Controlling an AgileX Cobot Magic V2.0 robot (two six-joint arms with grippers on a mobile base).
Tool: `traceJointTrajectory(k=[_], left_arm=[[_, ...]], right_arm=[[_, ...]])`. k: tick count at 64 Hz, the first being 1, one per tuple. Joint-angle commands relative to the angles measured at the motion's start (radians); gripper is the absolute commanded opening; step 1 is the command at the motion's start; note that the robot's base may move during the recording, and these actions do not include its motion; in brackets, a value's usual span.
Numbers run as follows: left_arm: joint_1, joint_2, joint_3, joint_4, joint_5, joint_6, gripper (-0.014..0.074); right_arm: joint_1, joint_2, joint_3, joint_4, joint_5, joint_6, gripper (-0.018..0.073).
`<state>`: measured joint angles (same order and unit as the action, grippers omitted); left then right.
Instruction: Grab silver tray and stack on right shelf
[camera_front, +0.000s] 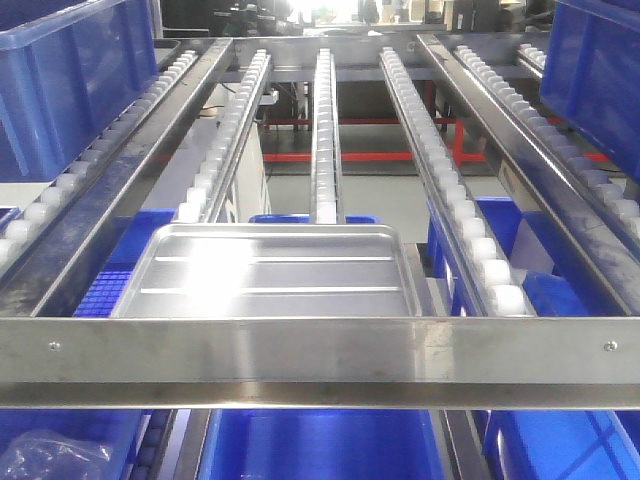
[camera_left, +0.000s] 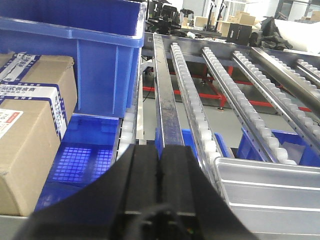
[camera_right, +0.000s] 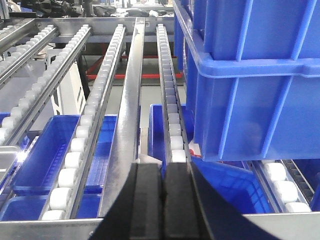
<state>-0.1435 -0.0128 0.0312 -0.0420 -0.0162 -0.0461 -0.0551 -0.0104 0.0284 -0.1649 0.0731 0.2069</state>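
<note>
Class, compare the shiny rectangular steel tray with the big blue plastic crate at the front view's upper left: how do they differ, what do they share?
The steel tray is reflective silver; the blue crate is plastic. The tray is shallow, low-rimmed; the crate has tall walls. The tray lies mid-shelf behind the front bar; the crate sits far left. Both rest on the roller shelf.
</note>
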Motion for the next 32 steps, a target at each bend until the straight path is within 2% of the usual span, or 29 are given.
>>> traceJointTrajectory(k=[1, 32], left_arm=[[-0.005, -0.017, 0.017, -0.006, -0.088, -0.002, -0.0101], [-0.005, -0.017, 0.017, -0.006, -0.091, -0.002, -0.0101]], right_arm=[[-0.005, -0.021, -0.018, 0.0, -0.088, -0.007, 0.0048], [-0.005, -0.021, -0.018, 0.0, -0.088, -0.007, 0.0048]])
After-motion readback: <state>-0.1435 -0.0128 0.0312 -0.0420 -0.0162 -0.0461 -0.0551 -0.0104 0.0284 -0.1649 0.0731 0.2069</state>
